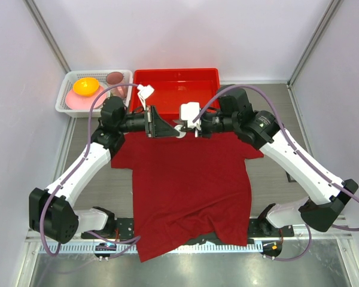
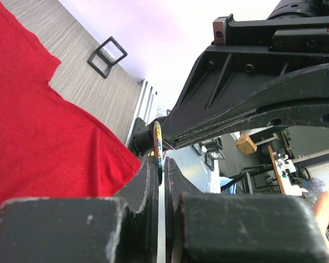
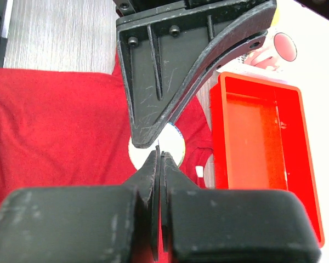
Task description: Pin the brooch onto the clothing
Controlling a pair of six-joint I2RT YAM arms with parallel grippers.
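OK, the brooch [image 3: 175,147] is up in the air over the collar end of the T-shirt [image 1: 185,185], right where the two grippers meet. We see the left gripper [image 2: 160,164] clamped on it. In its own wrist view the disc sits edge-on between the two nearly touching fingertips, with a multicoloured print along the rim. The right wrist view gives us the pale round face, its upper left part covered by the left gripper's finger. The right gripper [image 3: 160,158] has its jaws fully together, tips right at the brooch's lower edge. A thin line runs up from between them; we can't tell whether that is the pin or whether it is pinched. The brooch hangs well clear of the fabric.

The shirt lies spread out, dark red, collar at the far side and hem down between the arm bases. Its small white label [image 3: 199,171] shows inside the collar, just below and right of the brooch in the right wrist view. Just beyond the collar sits the bright red tray [image 1: 179,71]. Left of that is a white basket [image 1: 63,98] holding a yellow-orange object [image 1: 85,85] on a pink plate [image 1: 78,101] and a brownish cup [image 1: 115,78]. All of it sits on a grey wood-grain table [image 1: 275,173].
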